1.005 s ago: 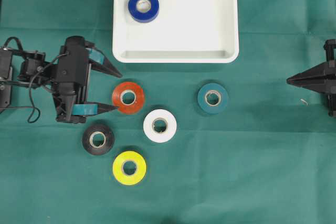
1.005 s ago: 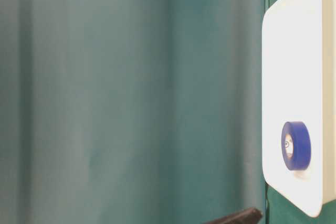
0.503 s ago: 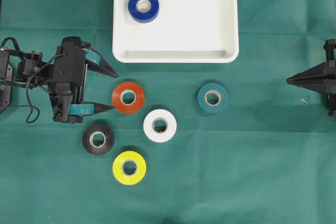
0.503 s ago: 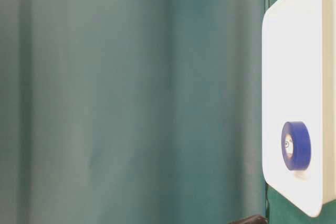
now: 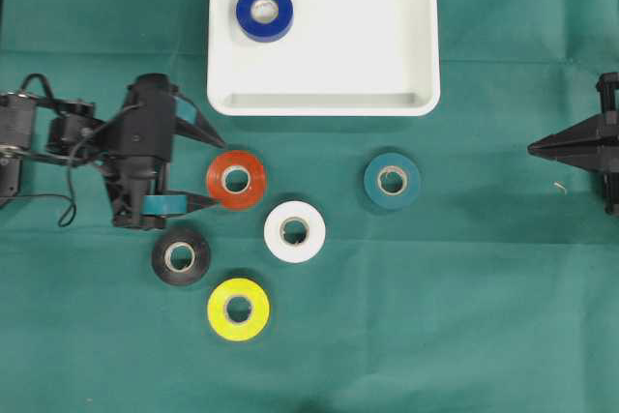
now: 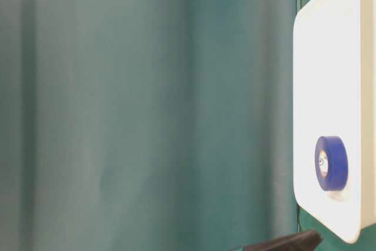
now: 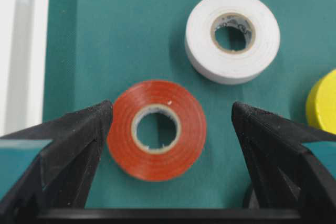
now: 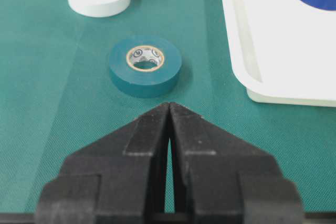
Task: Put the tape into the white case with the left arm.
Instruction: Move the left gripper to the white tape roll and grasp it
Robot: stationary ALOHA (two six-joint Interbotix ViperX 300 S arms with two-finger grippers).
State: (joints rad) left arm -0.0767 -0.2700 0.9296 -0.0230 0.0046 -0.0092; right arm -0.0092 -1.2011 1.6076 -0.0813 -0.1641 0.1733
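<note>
Counting one roll home and five left out, judging by the layout. Spotting the blue roll (image 5: 280, 18) lying flat inside the white case (image 5: 387, 36), off to one side of the left tool (image 5: 218, 170) and well apart from it. Holding that tool spread about as wide as it goes, gripping nothing, bracketing the red roll (image 7: 190, 129). Sitting one fingertip right up against the roll's edge on the case side, contact too close to call, and standing the other a little clear on the opposite side. Finding the roll flat on the bench (image 5: 484, 316), between the tips and reaching a little ahead of them. Reading this as lining up the second pick: not yet closing, not yet lifting. Leaving the white roll (image 5: 311, 230) waiting just ahead of the tool, past the red one. Leaving the black roll (image 5: 196, 257) just beside the finger away from the case, and the yellow roll (image 5: 256, 309) further out on that same side. Leaving the teal roll (image 5: 409, 181) well ahead, nearer the right tool (image 8: 169, 111). Resting that right tool pinched shut and empty, pointing at the teal roll straight ahead of its tips. Needing next, by the look of it, a squeeze on the red roll, a lift, a carry over the rim and a drop near the blue one. Then repeating for the other four, assuming every roll belongs in the case.
</note>
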